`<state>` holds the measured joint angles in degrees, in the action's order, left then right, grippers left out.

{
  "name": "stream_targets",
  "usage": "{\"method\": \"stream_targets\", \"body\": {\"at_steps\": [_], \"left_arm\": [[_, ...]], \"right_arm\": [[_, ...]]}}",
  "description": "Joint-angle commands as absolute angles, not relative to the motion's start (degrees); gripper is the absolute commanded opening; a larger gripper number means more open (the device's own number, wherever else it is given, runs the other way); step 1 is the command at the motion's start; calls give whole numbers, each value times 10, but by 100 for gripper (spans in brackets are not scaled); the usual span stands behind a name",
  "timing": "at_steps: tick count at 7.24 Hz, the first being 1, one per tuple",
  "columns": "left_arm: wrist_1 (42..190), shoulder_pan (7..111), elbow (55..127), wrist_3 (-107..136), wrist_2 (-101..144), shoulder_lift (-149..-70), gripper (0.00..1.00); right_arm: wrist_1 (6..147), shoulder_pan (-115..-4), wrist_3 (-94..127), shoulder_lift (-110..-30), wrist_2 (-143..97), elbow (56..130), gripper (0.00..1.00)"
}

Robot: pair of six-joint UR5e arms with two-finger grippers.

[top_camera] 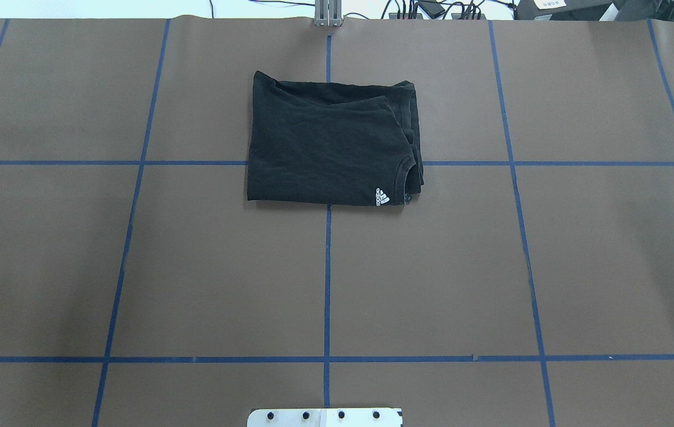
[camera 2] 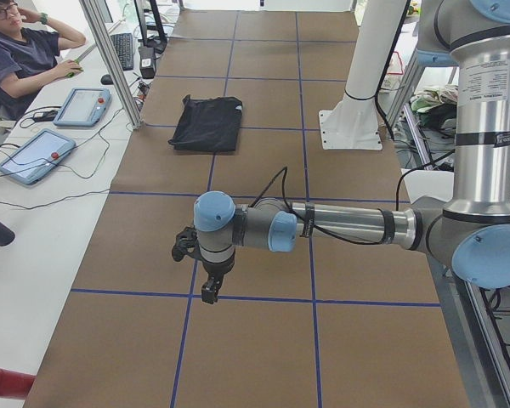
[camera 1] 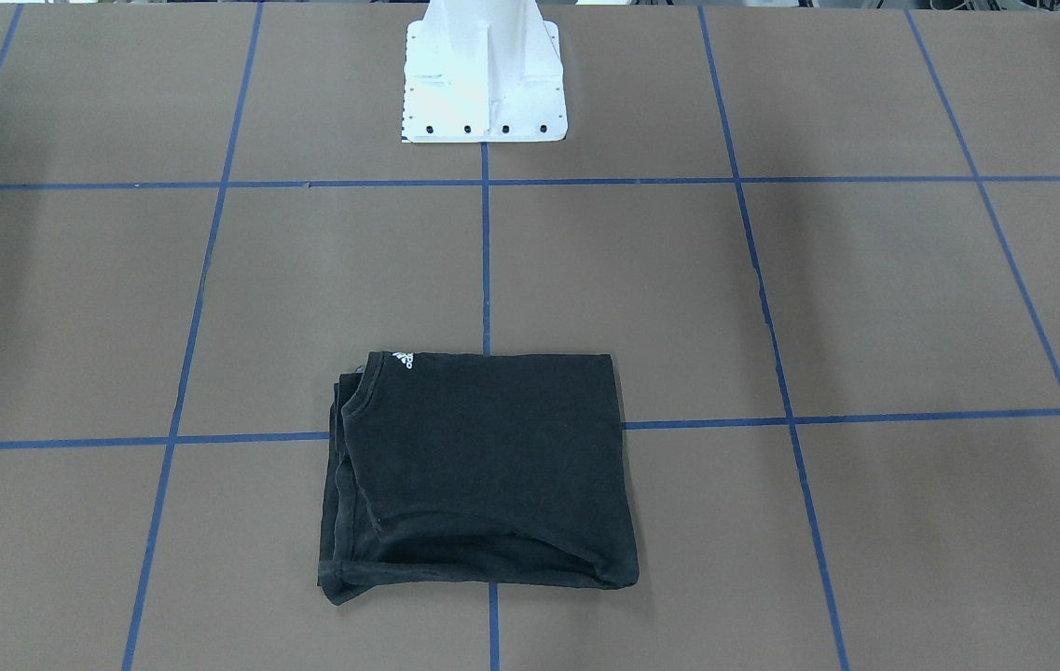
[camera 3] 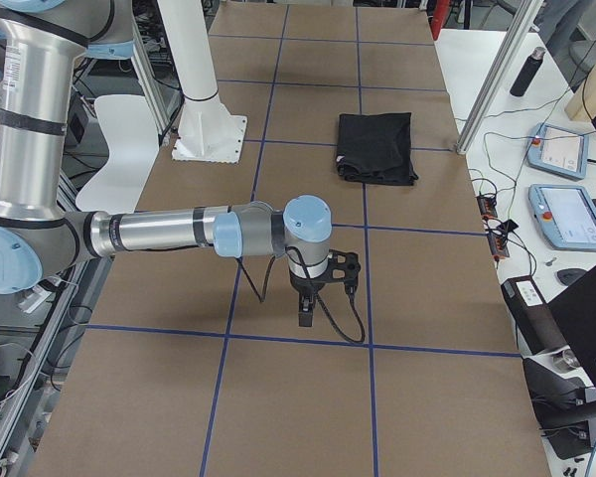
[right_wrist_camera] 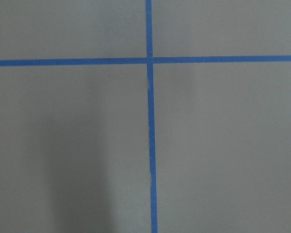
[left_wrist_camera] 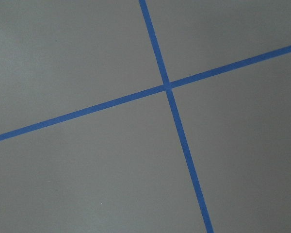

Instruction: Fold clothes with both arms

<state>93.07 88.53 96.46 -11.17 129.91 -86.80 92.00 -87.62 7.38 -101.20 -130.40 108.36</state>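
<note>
Apparently the folding is finished: the black T-shirt (top_camera: pixel 325 148) lies in a rectangle, with the left gripper (camera 2: pixel 210 294) and right gripper (camera 3: pixel 305 318) hovering well apart from it, their openness impossible to tell, so no further move seems needed.

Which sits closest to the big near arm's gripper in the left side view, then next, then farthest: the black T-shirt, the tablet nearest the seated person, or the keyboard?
1. The black T-shirt, straight up the brown table from the left gripper.
2. The tablet, off to the side on the white side table.
3. The keyboard, further along that side table.
</note>
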Motion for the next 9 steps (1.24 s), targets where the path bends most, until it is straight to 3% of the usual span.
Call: {"method": "stream_targets", "body": {"at_steps": [1,3,9], "left_arm": [[933,891,964,-112,1300,-873,100],[933,891,964,-112,1300,-874,100],[933,892,973,-22,1304,-875,100]], "right_arm": [[920,-876,75,-1002,-1306,1072,100],[917,-876,76,-983,-1323,1032,100],[918,-876,83,-985,-1323,1029,100]]}}
